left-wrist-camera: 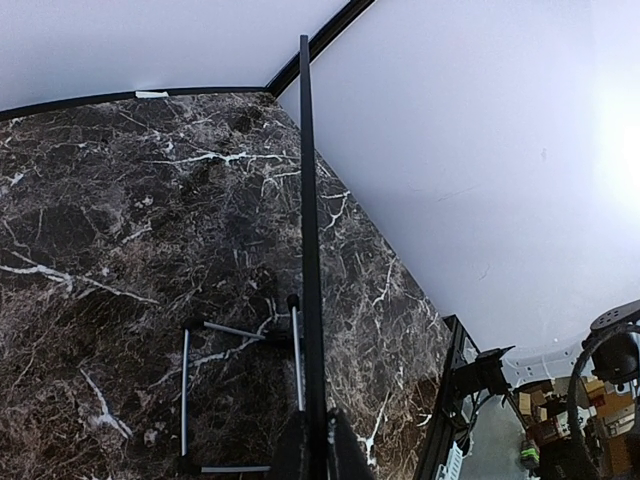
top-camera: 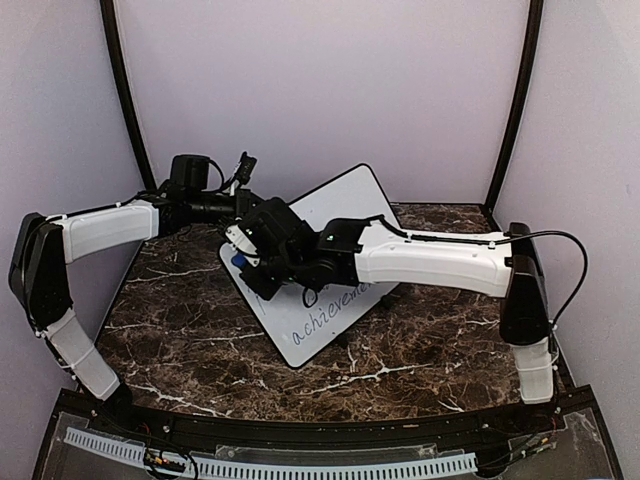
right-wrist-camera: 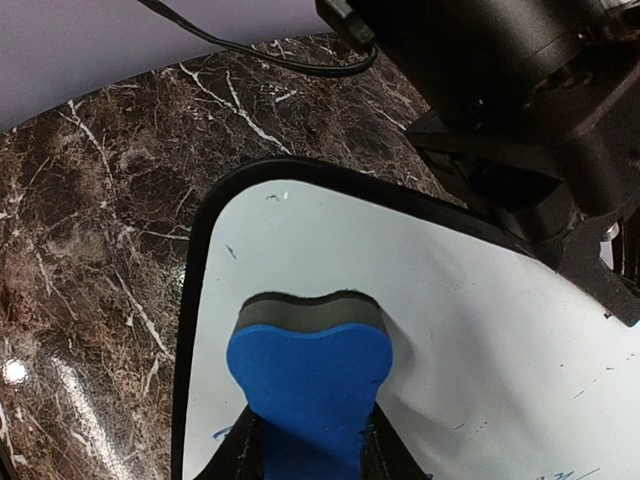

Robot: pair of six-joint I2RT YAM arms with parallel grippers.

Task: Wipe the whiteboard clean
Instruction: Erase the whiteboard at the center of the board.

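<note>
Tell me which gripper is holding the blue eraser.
The right gripper: its fingers pinch the blue eraser against the whiteboard, while the left gripper only clamps that board's edge.

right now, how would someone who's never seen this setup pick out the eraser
Start at the dark marble table and find the whiteboard in its middle. Near the board's left rounded corner, the right gripper pinches the eraser, its face toward the white surface. It is the only bright blue thing there, a small block with a grey felt layer.
</note>
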